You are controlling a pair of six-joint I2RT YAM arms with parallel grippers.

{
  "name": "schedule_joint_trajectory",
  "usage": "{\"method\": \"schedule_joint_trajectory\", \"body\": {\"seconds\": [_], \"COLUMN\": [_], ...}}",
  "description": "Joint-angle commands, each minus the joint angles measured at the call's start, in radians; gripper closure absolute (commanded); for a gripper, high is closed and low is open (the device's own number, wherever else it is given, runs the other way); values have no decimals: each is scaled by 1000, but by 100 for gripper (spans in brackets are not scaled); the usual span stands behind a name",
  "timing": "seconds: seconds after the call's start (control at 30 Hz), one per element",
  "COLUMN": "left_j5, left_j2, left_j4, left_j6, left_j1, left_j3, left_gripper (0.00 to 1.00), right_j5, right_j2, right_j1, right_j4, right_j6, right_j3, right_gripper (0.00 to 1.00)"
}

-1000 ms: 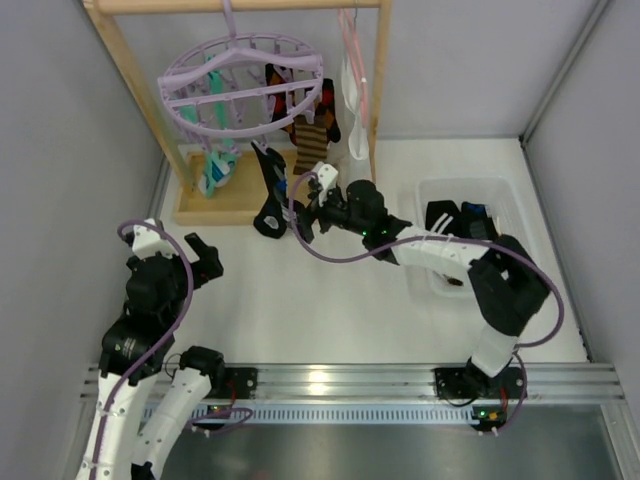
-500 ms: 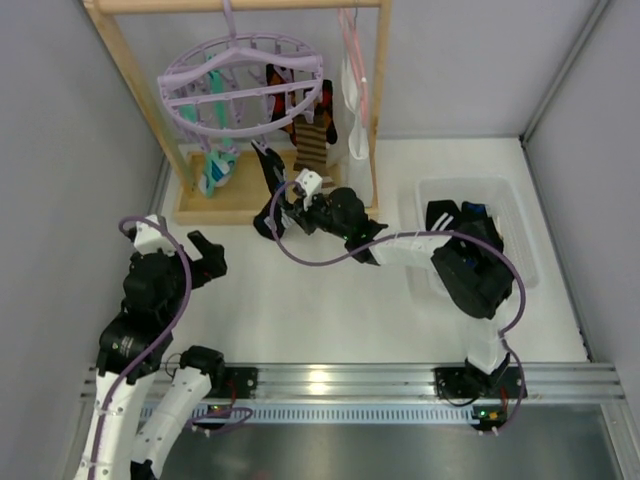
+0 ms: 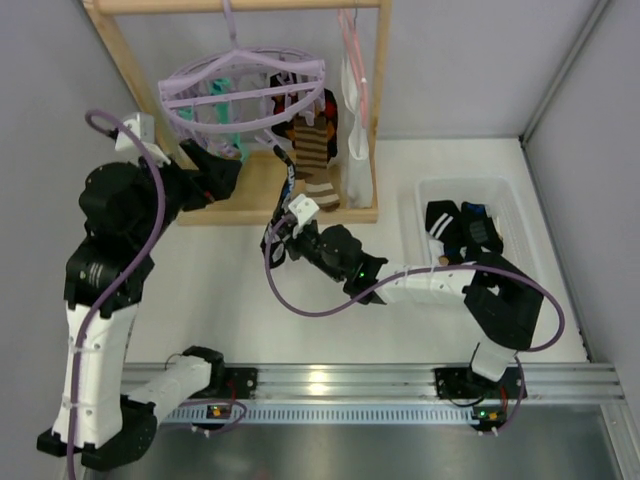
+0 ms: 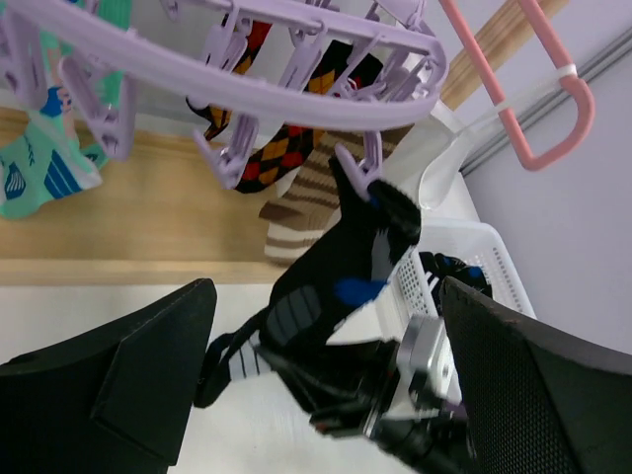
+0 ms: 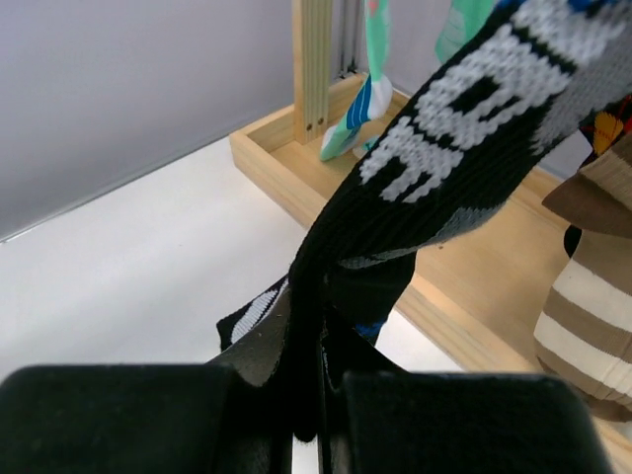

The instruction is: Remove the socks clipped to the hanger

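Observation:
The lavender hanger (image 3: 245,92) hangs tilted from the wooden rack, with socks clipped under its ring (image 4: 296,89). A black-and-blue sock (image 3: 280,215) is stretched taut from a clip on the ring down to my right gripper (image 3: 278,240), which is shut on its lower end (image 5: 311,395). My left gripper (image 3: 222,172) is raised beside the hanger, open, with that sock (image 4: 336,267) in front of it and nothing between its fingers. A teal sock (image 4: 39,168), a diamond-patterned sock (image 4: 286,148) and a brown striped sock (image 3: 318,160) hang from other clips.
A pink wire hanger with a white garment (image 3: 352,100) hangs to the right of the ring. The wooden rack base (image 3: 240,205) lies under the socks. A white basket (image 3: 520,195) holding dark socks stands at the right, with grey walls on both sides.
My right gripper shut on the black-and-blue sock and drew back, pulling it taut and tilting the hanger. My left arm rose from above the table up beside the hanger.

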Motion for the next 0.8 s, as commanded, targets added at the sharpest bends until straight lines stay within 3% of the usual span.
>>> {"method": "schedule_joint_trajectory", "body": {"seconds": [0.0, 0.07, 0.13, 0.23, 0.4, 0.77], "left_j5": [22, -30, -174, -269, -558, -718], "left_j2": [101, 135, 153, 198, 274, 360], "left_j4": [22, 16, 13, 7, 8, 11], "left_j6": [16, 16, 27, 35, 62, 125], "left_j1": [-8, -43, -91, -208, -418, -435], "left_j3": [105, 142, 151, 162, 174, 213], "left_gripper": [1, 1, 1, 1, 1, 4], "right_j5": [137, 172, 216, 261, 293, 261], "right_j2": [-27, -16, -4, 13, 31, 5], "right_j1": [39, 65, 93, 128, 160, 176], "right_j4": [1, -29, -51, -65, -73, -53], "right_j6": [19, 19, 16, 15, 13, 19], "right_j3": [8, 29, 41, 54, 72, 34], "right_gripper": [100, 100, 100, 100, 100, 100]}}
